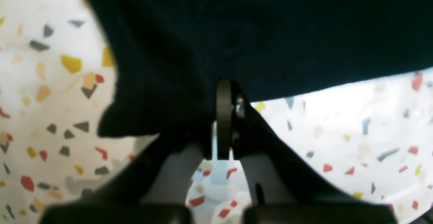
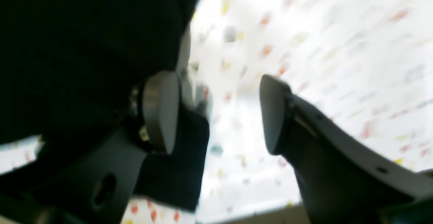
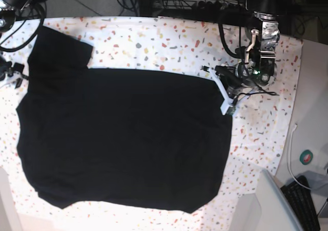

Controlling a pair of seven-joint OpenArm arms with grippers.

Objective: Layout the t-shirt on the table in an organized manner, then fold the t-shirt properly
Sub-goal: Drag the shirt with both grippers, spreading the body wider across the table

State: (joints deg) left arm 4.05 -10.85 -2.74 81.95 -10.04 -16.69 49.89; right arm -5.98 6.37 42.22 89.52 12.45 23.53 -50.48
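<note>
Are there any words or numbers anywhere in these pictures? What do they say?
None can be read.
The t-shirt shows only plain black cloth, no print.
The table has only coloured flecks, no letters.
The round green and red thing beside the table is too small to read.
The keyboard keys are too small to read.

The black t-shirt (image 3: 123,139) lay spread flat, plain side up, across most of the speckled white table (image 3: 169,41). One short sleeve (image 3: 59,51) reached toward the far left corner. Its straight edge ran near the right edge, a bare strip of tabletop beside it.
</note>
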